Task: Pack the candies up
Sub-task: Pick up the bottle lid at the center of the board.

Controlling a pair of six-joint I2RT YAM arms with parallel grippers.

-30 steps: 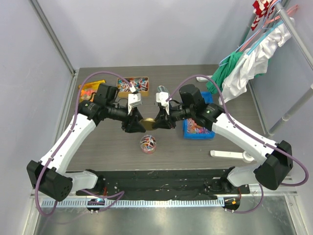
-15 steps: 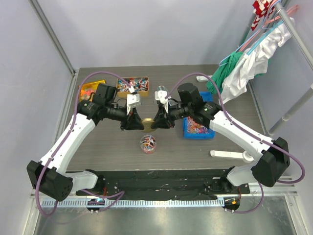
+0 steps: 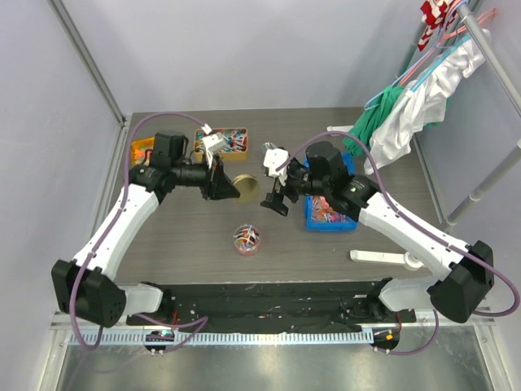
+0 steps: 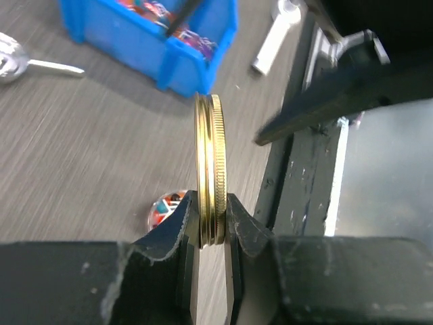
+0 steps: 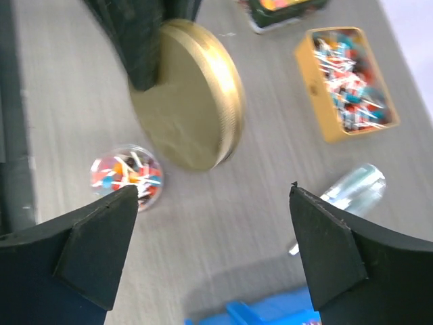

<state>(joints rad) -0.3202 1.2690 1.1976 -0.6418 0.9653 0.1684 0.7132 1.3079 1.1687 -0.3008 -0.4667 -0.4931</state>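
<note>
The table (image 3: 187, 244) carries candies (image 3: 247, 236) in several places: a blue bin (image 3: 326, 226) on the right, a yellow tray (image 5: 312, 81) and an orange tray (image 3: 140, 151) at the far side, and a small clear jar (image 5: 127, 177) standing alone near the middle, already loaded.

The left gripper (image 4: 208, 223) is clamped across the faces of a gold lid (image 4: 208, 169) at its lower rim, holding it on edge in the air above the table. The right gripper (image 5: 211, 193) stands wide apart with nothing in it, just beside the lid.

We judge the lid stiff and light, and its ribbed rim should give good purchase. The jar looks light and easy to tip, so we would take it by its wall. The sweets themselves are tiny, the gummies soft and the wrapped ones slick, so they are poor things to pinch singly.

The right arm covers much of the blue bin from above. We cannot see how full the jar is, whether it is threaded, or what the clear tube (image 5: 352, 183) is.
</note>
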